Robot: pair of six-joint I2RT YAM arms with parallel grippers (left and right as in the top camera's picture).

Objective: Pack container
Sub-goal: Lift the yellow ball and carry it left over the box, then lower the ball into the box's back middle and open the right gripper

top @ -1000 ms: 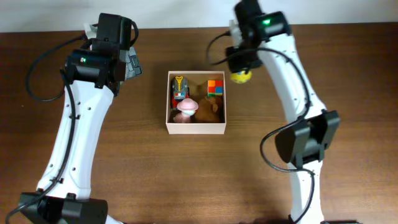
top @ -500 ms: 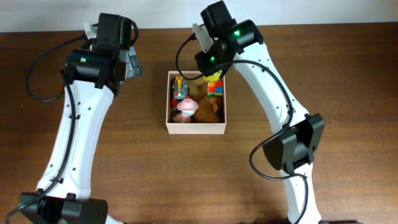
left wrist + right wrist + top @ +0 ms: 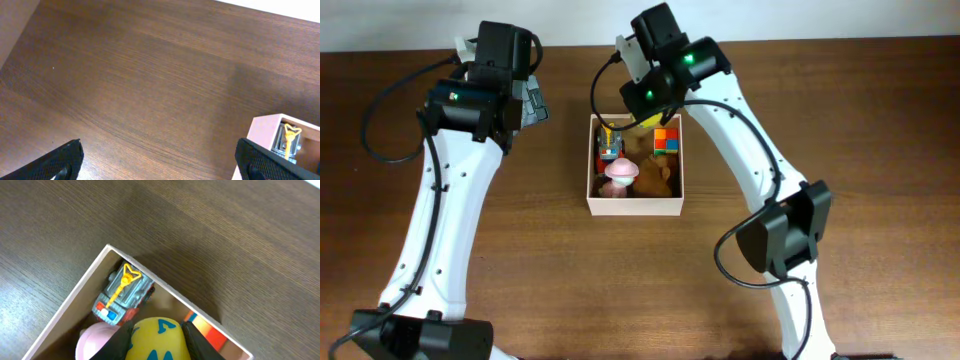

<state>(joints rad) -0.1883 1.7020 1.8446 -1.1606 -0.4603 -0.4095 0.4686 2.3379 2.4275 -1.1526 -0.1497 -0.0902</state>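
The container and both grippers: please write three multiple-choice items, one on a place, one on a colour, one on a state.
1. Where is the right gripper?
A. above the container
B. resting on the floor
C. outside the overhead view

2. Which colour has the held toy?
A. pink
B. yellow
C. green

3. How is the left gripper?
A. shut on a block
B. shut on nothing
C. open

Answers:
1 A, the right wrist view looks down into the container.
2 B, a round yellow toy sits in the right gripper's grip.
3 C, its jaws stand wide apart over the table, with nothing between them.
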